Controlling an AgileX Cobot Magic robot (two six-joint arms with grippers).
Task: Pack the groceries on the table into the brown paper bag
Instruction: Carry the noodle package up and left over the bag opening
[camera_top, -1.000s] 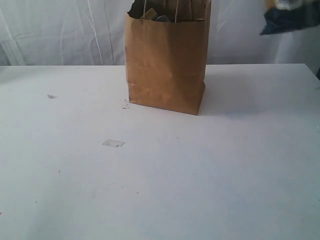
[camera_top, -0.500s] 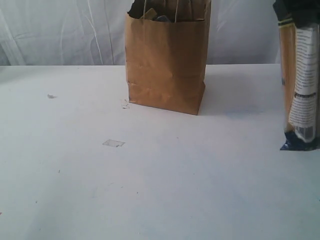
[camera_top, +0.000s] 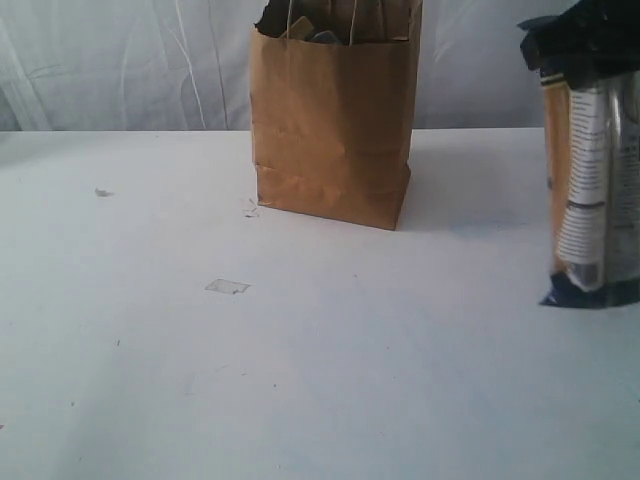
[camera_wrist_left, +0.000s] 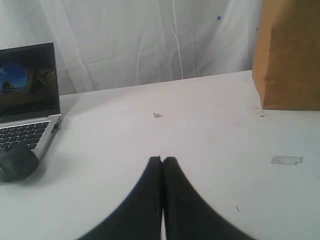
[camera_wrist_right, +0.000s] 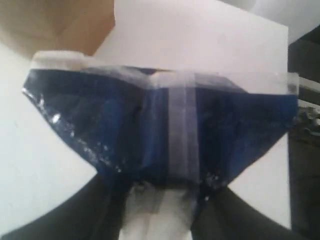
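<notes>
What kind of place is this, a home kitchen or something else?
Probably a lab or office test setup: a plain white table, a white cloth backdrop, and a laptop with a mouse beside it.

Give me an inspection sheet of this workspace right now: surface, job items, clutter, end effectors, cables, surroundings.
Surface: white table, a few specks and scuffs.
Job's things: brown paper bag upright, items showing at its open top; long pasta packet hanging upright outside the bag.
Clutter: clear tape patch on the table; laptop and mouse on the table.
End effectors: left end effector shut, empty; right end effector shut on the packet's blue end.
Cables: nothing seen.
Surroundings: white curtain behind.
</notes>
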